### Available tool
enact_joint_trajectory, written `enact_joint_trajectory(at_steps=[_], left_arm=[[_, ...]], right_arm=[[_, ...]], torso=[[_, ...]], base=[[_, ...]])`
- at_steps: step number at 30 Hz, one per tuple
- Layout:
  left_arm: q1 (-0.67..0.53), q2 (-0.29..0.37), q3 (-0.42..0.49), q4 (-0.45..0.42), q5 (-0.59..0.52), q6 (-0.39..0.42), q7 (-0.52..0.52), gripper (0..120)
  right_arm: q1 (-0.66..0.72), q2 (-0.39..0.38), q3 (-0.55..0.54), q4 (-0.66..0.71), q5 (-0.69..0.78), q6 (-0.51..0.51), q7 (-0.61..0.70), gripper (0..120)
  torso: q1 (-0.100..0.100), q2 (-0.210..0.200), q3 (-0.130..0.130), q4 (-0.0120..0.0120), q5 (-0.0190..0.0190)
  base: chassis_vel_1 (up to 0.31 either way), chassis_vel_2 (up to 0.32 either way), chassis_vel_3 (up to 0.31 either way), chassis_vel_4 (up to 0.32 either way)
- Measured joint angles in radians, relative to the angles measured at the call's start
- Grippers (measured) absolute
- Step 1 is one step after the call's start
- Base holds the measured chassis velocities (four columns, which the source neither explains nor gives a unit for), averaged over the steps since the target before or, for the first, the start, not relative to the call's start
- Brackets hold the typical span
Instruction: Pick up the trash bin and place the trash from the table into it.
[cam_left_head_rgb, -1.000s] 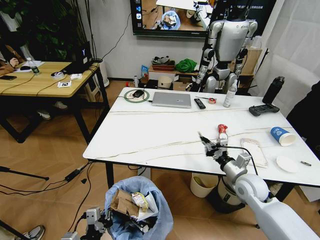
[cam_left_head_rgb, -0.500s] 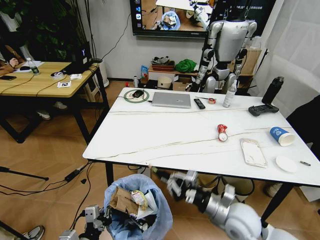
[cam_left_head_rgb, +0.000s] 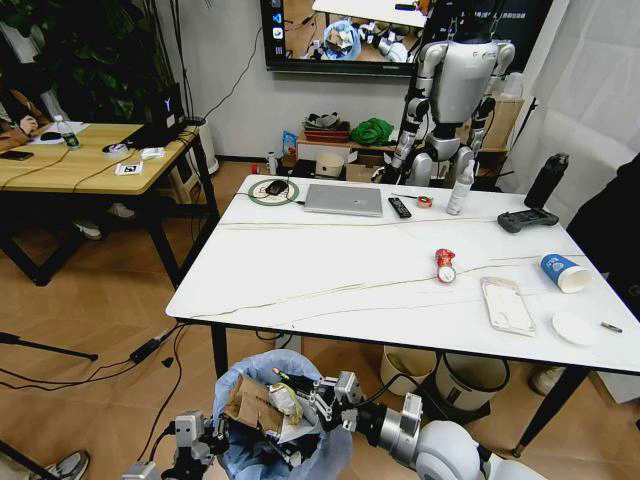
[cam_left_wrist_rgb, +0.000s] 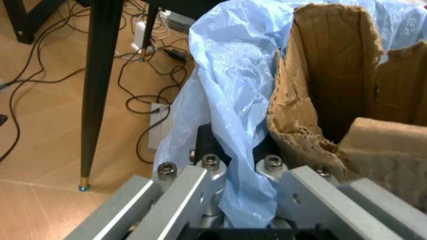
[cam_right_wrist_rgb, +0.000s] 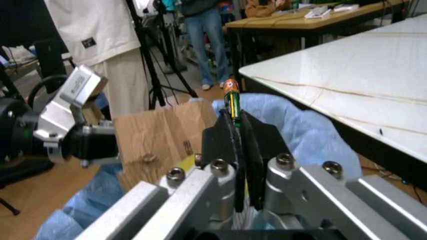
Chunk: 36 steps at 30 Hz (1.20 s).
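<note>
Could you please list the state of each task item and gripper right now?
Trash bin: held up, holding cardboard and wrappers.
Left gripper: shut on the bin's blue bag.
Right gripper: over the bin, pinching a small battery.
Red can: crushed, lying on the table.
Blue cup: tipped over.

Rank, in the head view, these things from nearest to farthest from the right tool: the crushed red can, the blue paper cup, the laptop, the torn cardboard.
The right tool is over the trash bin.
1. Torn cardboard, in the bin, beside the tool.
2. Crushed red can, mid-table, toward the right; laptop, at the far edge: too close to call.
3. Blue paper cup, by the table's right edge.
</note>
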Motion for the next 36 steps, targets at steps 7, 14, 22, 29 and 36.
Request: enact_joint_trajectory(at_steps=[7, 14, 22, 29, 36], left_arm=[[-0.009, -0.002, 0.008, 0.000, 0.000, 0.001, -0.001, 0], [-0.013, -0.003, 0.012, 0.014, 0.004, 0.002, -0.002, 0], [-0.026, 0.000, 0.027, 0.027, 0.020, -0.002, -0.004, 0], [-0.038, 0.003, 0.044, 0.039, 0.030, -0.007, -0.005, 0], [-0.035, 0.008, 0.051, 0.040, 0.031, -0.016, -0.002, 0]], right_arm=[[-0.024, 0.002, 0.026, 0.001, -0.005, -0.001, -0.002, 31], [-0.047, 0.000, 0.086, 0.047, 0.000, -0.001, 0.012, 57], [-0.065, 0.026, 0.246, 0.128, 0.016, -0.021, 0.136, 86], [-0.065, 0.064, 0.388, 0.116, 0.002, -0.135, 0.357, 100], [0.020, 0.106, 0.549, 0.006, 0.073, -0.373, 0.539, 100]], torso=[[0.000, 0.000, 0.000, 0.0000, 0.0000], [0.000, 0.000, 0.000, -0.0001, 0.0000], [0.000, 0.000, 0.000, 0.0001, -0.0001], [0.000, 0.000, 0.000, -0.0003, 0.0000], [0.000, 0.000, 0.000, -0.0002, 0.0003]], base=[[0.000, 0.000, 0.000, 0.000], [0.000, 0.000, 0.000, 0.000], [0.000, 0.000, 0.000, 0.000], [0.000, 0.000, 0.000, 0.000], [0.000, 0.000, 0.000, 0.000]])
